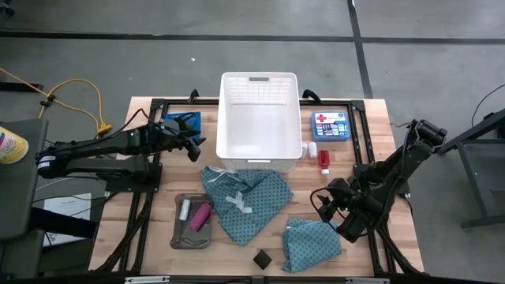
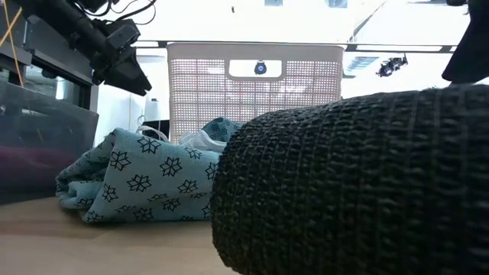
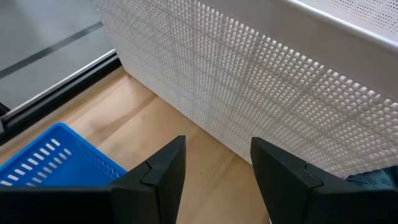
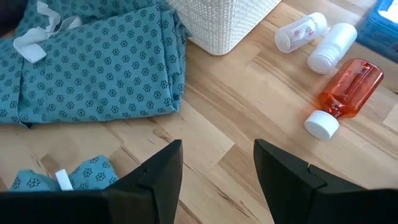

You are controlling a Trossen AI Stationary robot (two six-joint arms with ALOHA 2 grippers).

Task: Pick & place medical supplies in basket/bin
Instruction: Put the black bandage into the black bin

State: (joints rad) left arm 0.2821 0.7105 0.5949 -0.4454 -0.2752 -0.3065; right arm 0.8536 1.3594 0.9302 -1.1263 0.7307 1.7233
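A large teal dotted cloth (image 1: 245, 201) lies on the table in front of the white slotted basket (image 1: 259, 118); a smaller one (image 1: 312, 244) lies near the front edge. A pink cylinder (image 1: 200, 217) and a small white tube (image 1: 185, 209) lie in the grey tray (image 1: 177, 237). A black block (image 1: 262, 258) sits at the front edge. Small red-and-white bottles (image 1: 323, 158) lie right of the white basket. My left gripper (image 1: 193, 146) is open and empty between the blue mesh basket (image 1: 183, 122) and the white basket. My right gripper (image 4: 217, 180) is open and empty over bare table between the smaller cloth and the bottles.
A flat blue box with a red cross (image 1: 331, 126) lies at the back right. In the right wrist view an orange bottle (image 4: 348, 90) and two white bottles (image 4: 333, 46) lie on the wood beside the white basket's corner (image 4: 224, 22). The black block (image 2: 351, 183) fills the lower right of the low view.
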